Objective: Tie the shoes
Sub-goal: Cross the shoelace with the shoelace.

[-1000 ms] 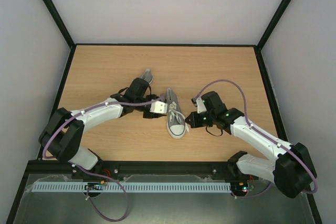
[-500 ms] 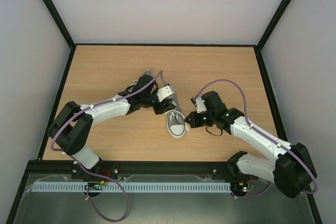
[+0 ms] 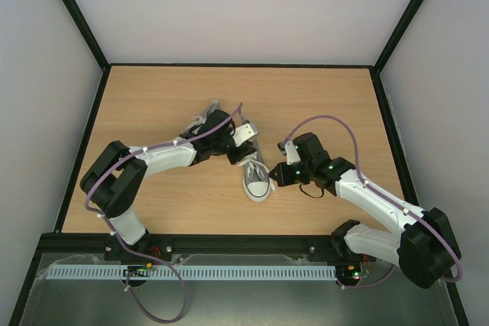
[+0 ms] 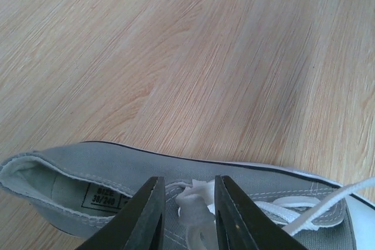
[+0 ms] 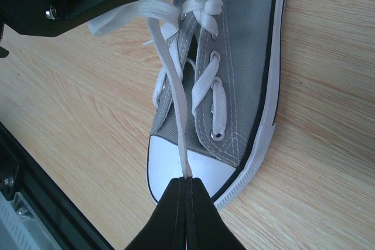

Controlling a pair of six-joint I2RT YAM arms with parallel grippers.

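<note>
**Grey shoe mid-table, both grippers on its laces**

Grey canvas shoe [image 3: 256, 174] sits upright on the wood table [image 3: 153, 89], roughly centre, toe cap [image 5: 176, 165] toward the near edge and heel toward the far side. It lies between the two arms.

Right gripper [image 5: 186, 184]: on the shoe's right, just off the toe, jaws fully closed and pinching the end of one lace [image 5: 176, 103]. That strand runs straight from the upper eyelets, down over the crossed lacing and across the toe cap into the fingertips.

Left gripper [image 4: 188, 181]: comes in from the left, over the shoe's far end at the tongue. Jaws stand at a narrow gap with a lace wad [image 4: 196, 200] between the fingers. The wad touches the right-hand finger; can't tell if it is actually clamped.

Second shoe [image 3: 208, 110]: a good part of it, grey canvas and white laces, shows on the far side of the left arm; the rest is hidden by it.
</note>
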